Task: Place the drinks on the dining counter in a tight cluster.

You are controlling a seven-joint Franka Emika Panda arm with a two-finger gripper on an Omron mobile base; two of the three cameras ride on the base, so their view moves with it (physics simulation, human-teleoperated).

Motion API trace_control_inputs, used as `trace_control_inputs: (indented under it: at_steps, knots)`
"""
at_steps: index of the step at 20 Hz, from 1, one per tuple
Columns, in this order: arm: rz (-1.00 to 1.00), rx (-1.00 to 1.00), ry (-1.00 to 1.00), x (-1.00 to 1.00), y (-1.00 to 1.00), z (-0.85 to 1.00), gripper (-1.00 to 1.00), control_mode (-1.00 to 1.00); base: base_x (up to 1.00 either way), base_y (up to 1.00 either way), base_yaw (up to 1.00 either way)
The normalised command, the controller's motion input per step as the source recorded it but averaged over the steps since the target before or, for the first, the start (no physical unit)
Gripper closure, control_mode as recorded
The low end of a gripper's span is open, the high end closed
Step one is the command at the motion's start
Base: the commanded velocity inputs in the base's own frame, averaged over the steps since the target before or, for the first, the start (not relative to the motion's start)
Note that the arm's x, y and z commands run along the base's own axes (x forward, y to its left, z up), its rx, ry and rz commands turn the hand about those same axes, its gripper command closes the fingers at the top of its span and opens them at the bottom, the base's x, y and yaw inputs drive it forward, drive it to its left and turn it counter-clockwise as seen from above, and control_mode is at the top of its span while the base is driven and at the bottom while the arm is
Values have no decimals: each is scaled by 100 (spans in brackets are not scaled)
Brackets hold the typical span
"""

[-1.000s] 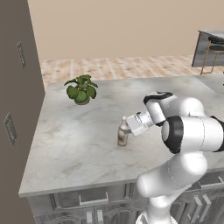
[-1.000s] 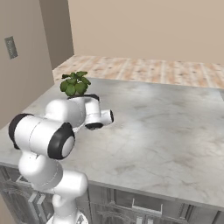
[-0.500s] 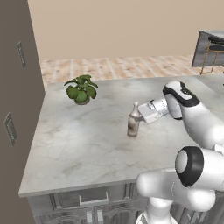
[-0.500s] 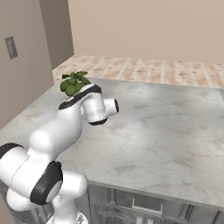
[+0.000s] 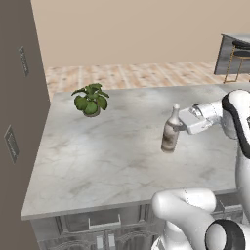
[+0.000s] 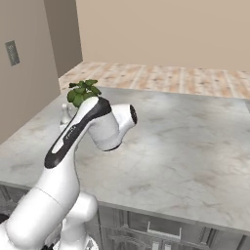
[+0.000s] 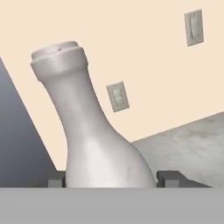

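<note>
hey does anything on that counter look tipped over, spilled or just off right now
Nothing spilled or broken. The brown-and-white bottle is upright with the gripper closed around it. It is held above the marbled counter over cabinet drawers, alone apart from the potted plant.

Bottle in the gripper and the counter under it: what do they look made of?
Bottle: looks like matte ceramic or opaque plastic. Pale whitish neck and cap, brownish lower body, no see-through and no sharp glint; which of the two is open. Counter: looks like polished marble or stone-look slab, light grey with darker veining and a soft sheen, over grey drawer fronts.
</note>
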Motion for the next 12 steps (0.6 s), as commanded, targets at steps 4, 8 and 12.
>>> trace_control_inputs:
  at_steps: [4, 8, 12]
  knots:
    - [-5, 0, -3, -69, -4, 99, 100, -100, 0, 0, 0]
    - [-2, 0, -8, -52, 0, 88, 100, -100, 0, 0, 0]
    - [-1, 0, -6, -25, 0, 20, 100, -100, 0, 0, 0]
